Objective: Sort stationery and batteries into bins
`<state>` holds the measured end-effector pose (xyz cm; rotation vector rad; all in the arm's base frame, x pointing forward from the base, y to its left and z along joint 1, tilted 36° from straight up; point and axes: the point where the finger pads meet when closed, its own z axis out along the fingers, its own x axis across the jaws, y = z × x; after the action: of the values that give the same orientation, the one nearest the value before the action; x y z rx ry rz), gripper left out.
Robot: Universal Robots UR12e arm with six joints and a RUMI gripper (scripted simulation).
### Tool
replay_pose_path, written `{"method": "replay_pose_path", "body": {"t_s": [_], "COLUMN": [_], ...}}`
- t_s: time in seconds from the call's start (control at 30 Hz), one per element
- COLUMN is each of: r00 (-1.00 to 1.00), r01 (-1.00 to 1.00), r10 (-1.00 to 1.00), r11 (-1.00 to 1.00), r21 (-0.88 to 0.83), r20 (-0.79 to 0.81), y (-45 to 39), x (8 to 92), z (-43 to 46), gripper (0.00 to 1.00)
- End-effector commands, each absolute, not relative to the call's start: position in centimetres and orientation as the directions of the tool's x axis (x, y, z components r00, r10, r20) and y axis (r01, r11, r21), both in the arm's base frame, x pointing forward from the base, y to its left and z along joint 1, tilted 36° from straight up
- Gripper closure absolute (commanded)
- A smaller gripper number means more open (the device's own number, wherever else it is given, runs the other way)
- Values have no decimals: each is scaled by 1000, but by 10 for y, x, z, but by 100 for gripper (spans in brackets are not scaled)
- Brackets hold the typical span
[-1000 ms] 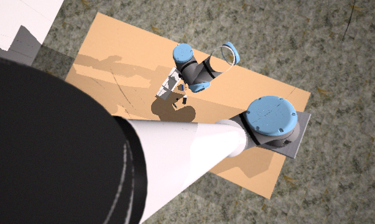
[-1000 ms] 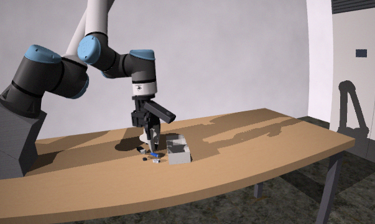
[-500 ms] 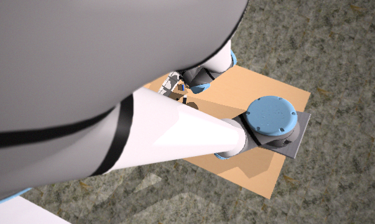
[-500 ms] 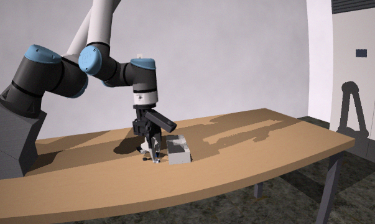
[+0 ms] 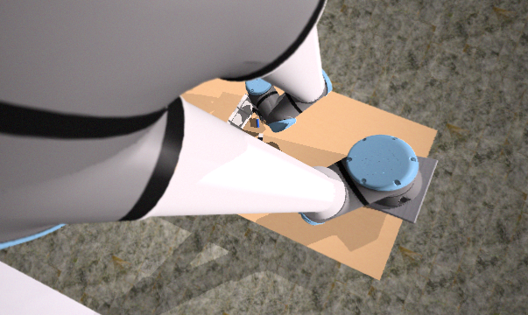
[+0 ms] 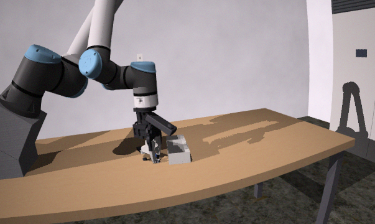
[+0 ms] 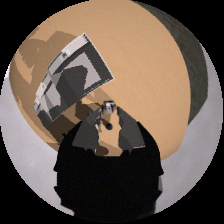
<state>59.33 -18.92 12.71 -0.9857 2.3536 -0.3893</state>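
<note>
Pincer (image 6: pixel 156 160) (image 7: pixel 110 107) partly open, low, grasping nothing. Small pale item (image 7: pixel 109 105) near fingertips may skid if touched off-centre; bin (image 5: pixel 235 118) (image 6: pixel 179 158) (image 7: pixel 82 43) beside pincer risks sideways nudge.
</note>
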Motion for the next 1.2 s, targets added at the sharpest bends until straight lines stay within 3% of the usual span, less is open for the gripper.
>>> {"method": "replay_pose_path", "body": {"t_s": [0.0, 0.2, 0.23, 1.17], "r00": [-577, -577, -577, -577], "r01": [-563, -563, -563, -563], "r10": [-724, -724, -724, -724], "r11": [688, 688, 688, 688], "r21": [-458, -458, -458, -458], "r20": [-378, -378, -378, -378], "y": [-189, -189, -189, -189], "x": [594, 594, 594, 594], "z": [127, 127, 127, 127], "gripper": [82, 82, 100, 100]}}
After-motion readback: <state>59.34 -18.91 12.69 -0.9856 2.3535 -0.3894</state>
